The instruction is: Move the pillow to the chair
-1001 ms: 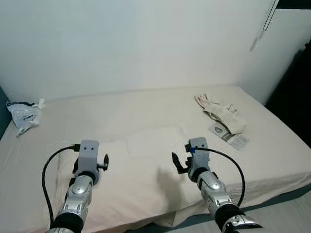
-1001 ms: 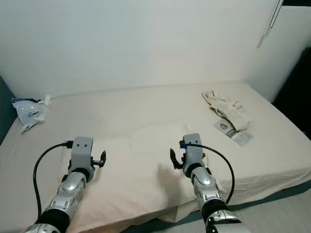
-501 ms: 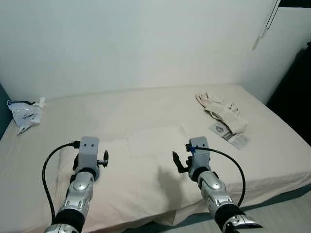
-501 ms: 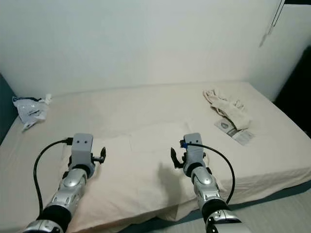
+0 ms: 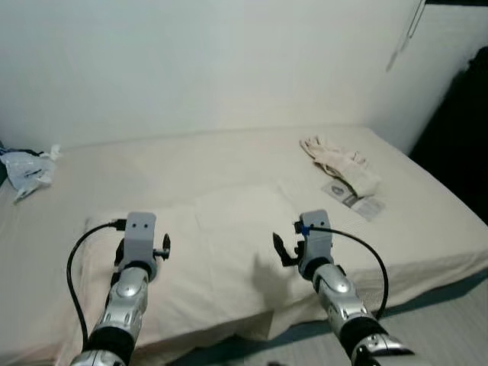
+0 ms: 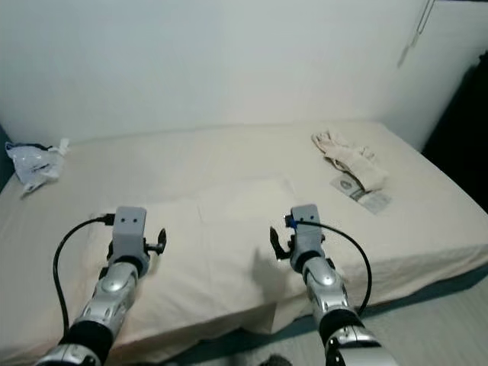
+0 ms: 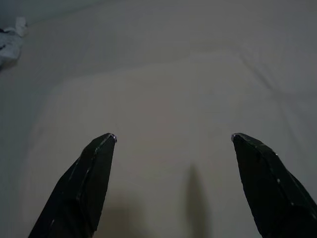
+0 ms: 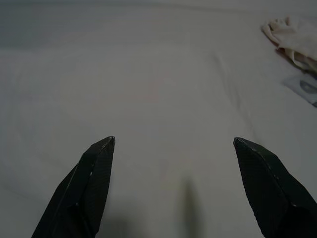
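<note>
Both hands have sunk a little over the pillow (image 5: 221, 244) — left hand (image 7: 171, 139) and right hand (image 8: 173, 141) spread open above it.

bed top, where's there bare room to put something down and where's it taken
Bare sheet runs along the wall between the crumpled bag at the bed's far left and the gloves with the leaflet at the right. The near middle is taken by the pillow, with the open left gripper and right gripper above it.
</note>
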Robot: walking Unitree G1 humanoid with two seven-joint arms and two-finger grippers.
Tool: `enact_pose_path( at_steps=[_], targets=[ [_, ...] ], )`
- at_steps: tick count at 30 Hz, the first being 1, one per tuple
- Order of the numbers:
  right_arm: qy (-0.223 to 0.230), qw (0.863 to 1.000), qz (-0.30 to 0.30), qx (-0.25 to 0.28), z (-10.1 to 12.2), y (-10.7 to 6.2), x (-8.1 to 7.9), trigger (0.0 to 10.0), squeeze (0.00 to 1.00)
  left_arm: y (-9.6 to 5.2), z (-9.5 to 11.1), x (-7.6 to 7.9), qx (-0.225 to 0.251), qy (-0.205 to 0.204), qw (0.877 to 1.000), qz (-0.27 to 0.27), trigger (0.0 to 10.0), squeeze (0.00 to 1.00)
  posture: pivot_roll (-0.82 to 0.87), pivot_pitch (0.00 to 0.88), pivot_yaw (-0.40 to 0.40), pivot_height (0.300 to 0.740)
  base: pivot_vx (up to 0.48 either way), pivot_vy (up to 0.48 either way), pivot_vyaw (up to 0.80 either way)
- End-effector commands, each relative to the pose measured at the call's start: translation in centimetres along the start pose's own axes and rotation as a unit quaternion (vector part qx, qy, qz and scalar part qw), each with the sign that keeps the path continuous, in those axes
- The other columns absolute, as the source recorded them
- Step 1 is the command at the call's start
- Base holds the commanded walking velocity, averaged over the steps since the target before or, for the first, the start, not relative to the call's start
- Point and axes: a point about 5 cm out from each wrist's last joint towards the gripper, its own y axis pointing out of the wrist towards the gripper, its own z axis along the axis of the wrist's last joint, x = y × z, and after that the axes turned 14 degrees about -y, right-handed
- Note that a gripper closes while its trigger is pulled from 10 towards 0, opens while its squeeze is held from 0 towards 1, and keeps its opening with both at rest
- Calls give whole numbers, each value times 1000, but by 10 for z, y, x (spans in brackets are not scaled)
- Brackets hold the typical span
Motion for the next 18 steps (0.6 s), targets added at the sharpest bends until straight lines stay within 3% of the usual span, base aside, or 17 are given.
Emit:
enact_pose_path(
  at_steps=[1, 12, 18],
  targets=[
    [2, 1000, -6, 2, 0, -1, 1, 10000, 0, 1, -1, 2, -6, -1, 1000, 1, 10000, 0, -42, 35, -45, 616, 0, 0, 0],
    [12, 1000, -10, 8, 1, 0, 2, 10000, 0, 1, 1, 5, 0, -2, 1000, -2, 10000, 0, -35, 35, -48, 591, 0, 0, 0],
    [31, 999, -17, 35, 9, 1, 8, 10000, 0, 4, 17, -2, 39, -10, 999, 8, 10000, 0, -25, 40, -41, 566, 0, 0, 0]
  ],
)
